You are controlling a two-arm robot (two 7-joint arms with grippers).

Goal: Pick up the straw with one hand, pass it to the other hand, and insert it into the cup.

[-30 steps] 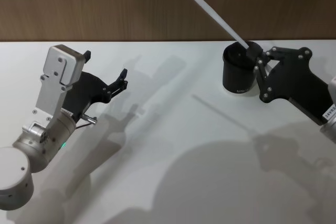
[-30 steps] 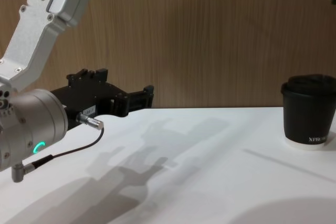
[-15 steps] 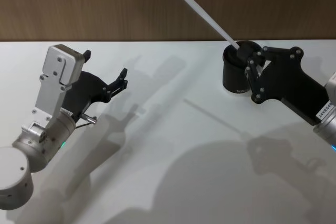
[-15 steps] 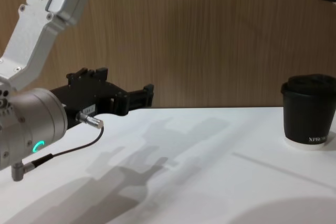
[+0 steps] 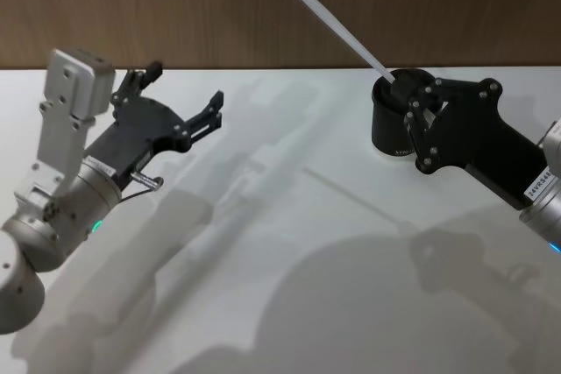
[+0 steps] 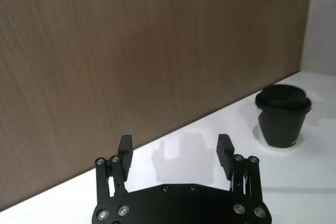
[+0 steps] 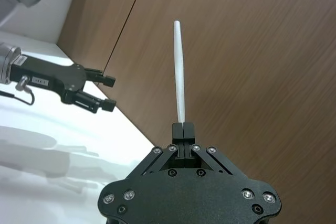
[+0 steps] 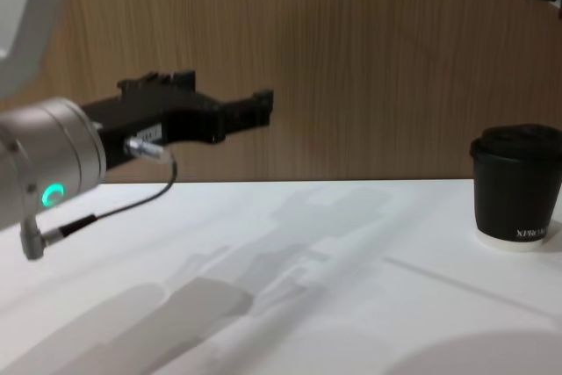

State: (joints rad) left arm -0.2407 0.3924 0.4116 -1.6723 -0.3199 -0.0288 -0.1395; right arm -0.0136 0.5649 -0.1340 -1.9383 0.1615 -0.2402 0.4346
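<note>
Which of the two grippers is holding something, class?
The right gripper: it is shut on the white straw, held high near the cup. The left gripper is open and empty, off to the left.

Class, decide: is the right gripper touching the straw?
Touching. The right wrist view shows the right gripper with its jaws shut on the straw near one end.
</note>
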